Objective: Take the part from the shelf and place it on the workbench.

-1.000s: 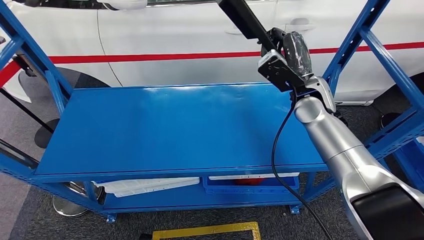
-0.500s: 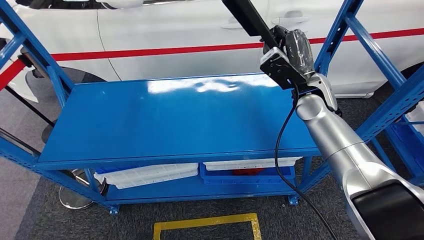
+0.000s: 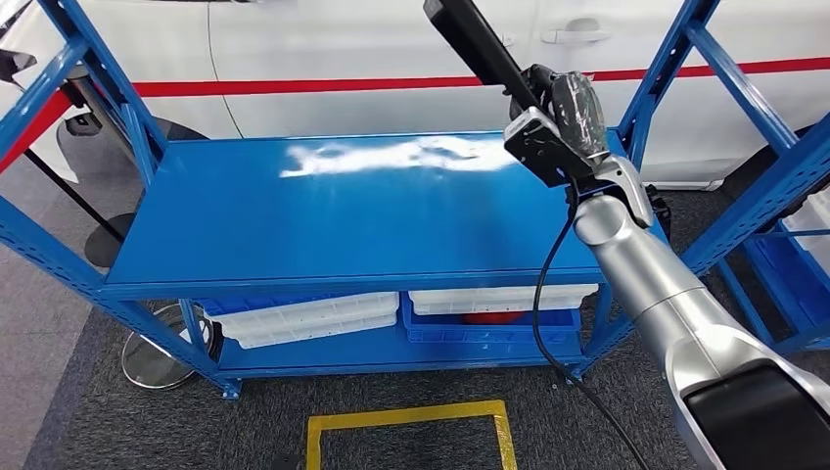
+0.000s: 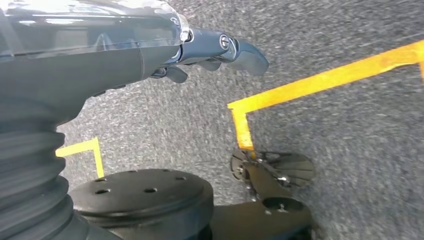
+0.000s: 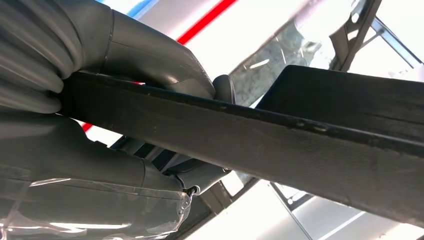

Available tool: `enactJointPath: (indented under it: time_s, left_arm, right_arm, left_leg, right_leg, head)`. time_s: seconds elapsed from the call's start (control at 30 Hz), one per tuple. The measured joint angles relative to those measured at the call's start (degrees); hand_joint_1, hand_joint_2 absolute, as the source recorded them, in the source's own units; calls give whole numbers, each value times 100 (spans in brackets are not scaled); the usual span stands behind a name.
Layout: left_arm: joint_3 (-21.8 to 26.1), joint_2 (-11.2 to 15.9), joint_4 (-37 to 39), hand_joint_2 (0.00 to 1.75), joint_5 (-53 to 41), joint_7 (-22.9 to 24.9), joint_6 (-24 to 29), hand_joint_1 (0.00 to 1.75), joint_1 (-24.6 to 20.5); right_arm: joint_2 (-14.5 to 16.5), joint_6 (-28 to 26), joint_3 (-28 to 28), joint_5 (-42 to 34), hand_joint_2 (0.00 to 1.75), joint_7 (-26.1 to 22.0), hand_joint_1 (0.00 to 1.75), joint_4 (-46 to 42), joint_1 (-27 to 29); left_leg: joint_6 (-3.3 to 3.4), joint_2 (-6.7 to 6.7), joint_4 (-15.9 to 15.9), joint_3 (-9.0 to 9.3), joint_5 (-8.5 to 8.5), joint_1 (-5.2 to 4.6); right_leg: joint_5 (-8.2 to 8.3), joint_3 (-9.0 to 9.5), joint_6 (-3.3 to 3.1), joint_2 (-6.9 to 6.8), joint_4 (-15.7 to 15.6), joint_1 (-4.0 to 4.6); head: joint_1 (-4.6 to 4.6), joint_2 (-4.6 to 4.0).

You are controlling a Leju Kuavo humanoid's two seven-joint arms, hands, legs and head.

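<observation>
My right hand [image 3: 573, 108] grips a long, flat black part [image 3: 480, 44] that slants up and to the left, over the far right corner of the blue bench top [image 3: 343, 215]. The right wrist view shows the thick thumb [image 5: 150, 65] pressed on the upper edge of the black part [image 5: 300, 145], with the fingers wrapped under it. The silver right arm [image 3: 666, 294] rises from the lower right. My left hand [image 4: 125, 50] hangs over grey carpet with its fingers stretched out and nothing in it.
A white car [image 3: 343, 49] with a red stripe stands right behind the bench. White trays [image 3: 303, 318] and a blue bin [image 3: 489, 328] sit on the lower level. Blue rack uprights [image 3: 744, 196] stand to the right. A yellow line [image 3: 406, 421] marks the floor in front.
The whole picture has shifted, so the camera moved: the bench now sits a little higher. My right hand still holds the black part over the bench's far right corner.
</observation>
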Motion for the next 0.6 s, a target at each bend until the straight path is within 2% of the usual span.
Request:
enactJointPath:
  time_s: [0.03,0.07,0.1,0.13,0.2,0.23,0.3,0.33,0.37,0.43,0.47,0.5,0.53,0.57,0.6]
  left_arm:
    - [1,-3,0,175,3,1,11,0,-2]
    - [1,-2,0,175,3,-2,14,0,-1]
    - [1,-1,0,175,2,-4,14,0,-1]
    - [1,-1,0,175,1,-5,14,0,-1]
    - [1,1,1,175,-1,-5,15,0,-1]
    - [1,2,1,175,-1,-4,17,0,1]
    - [0,5,3,175,-4,7,23,0,13]
    - [-1,9,5,175,-6,13,26,0,24]
    - [-1,12,7,175,-7,17,27,0,35]
    - [-2,17,9,175,-11,17,28,0,42]
    - [-2,19,9,175,-13,15,27,0,38]
    - [-3,20,9,175,-15,13,25,0,33]
    - [-4,21,9,175,-16,10,20,0,29]
    - [-5,21,9,175,-16,9,16,0,29]
    - [-7,21,9,175,-16,7,12,0,31]
  right_arm:
    - [-2,2,-1,20,175,-6,175,-7,58]
    - [-2,7,-1,33,175,1,175,-8,96]
    - [-1,11,-1,46,175,10,175,-10,122]
    - [-1,15,-1,55,175,21,175,-19,137]
    - [3,22,-2,63,175,33,175,-54,148]
    - [3,26,-8,64,175,33,175,-73,154]
    - [2,32,-25,65,175,27,175,-92,189]
    - [0,34,-33,67,175,23,175,-92,219]
    - [2,34,-37,73,175,18,175,-95,256]
    - [4,36,-50,101,175,12,175,-110,333]
    - [4,36,-61,119,175,13,175,-123,368]
    - [2,36,-74,134,175,19,175,-134,405]
    - [-2,37,-85,148,175,27,175,-144,442]
    - [-6,38,-94,157,175,35,175,-150,474]
    - [-12,39,-103,164,175,42,175,-156,503]
  left_leg:
    - [29,13,3,-117,101,8]
    - [21,13,35,-194,135,8]
    - [11,11,75,-269,164,8]
    - [-6,8,122,-343,188,8]
    - [-59,-2,189,-452,238,-4]
    - [-92,-7,198,-484,273,-7]
    - [-164,-17,172,-513,358,-9]
    - [-195,-22,185,-541,335,-4]
    - [-224,-25,271,-586,217,3]
    - [-272,-23,774,-742,-278,28]
    - [-290,-21,1129,-823,-532,37]
    - [-306,-20,1464,-878,-692,42]
    - [-314,-20,1673,-871,-719,43]
    - [-313,-20,1702,-781,-631,43]
    - [-303,-20,1552,-606,-478,43]
  right_leg:
    - [-220,-73,28,7,405,-7]
    - [-97,23,32,6,410,-11]
    - [69,203,31,6,237,-15]
    - [156,450,19,6,-98,-17]
    - [120,894,-32,13,-770,9]
    - [56,1003,-67,17,-979,26]
    - [94,1000,-151,20,-1084,41]
    - [144,971,-194,11,-1110,31]
    - [202,930,-246,1,-1127,18]
    - [318,822,-315,-13,-1143,4]
    - [366,762,-330,-14,-1140,7]
    - [412,701,-329,-15,-1136,11]
    - [458,639,-326,-16,-1131,14]
    - [503,576,-320,-16,-1123,16]
    - [549,512,-310,-15,-1114,17]
  head:
    - [2,0]
    - [2,1]
    - [2,1]
    - [2,1]
    - [2,0]
    - [2,0]
    - [1,-1]
    - [1,-1]
    - [0,-1]
    - [-2,0]
    - [-3,1]
    - [-3,1]
    - [-2,1]
    - [-2,1]
    - [-2,1]
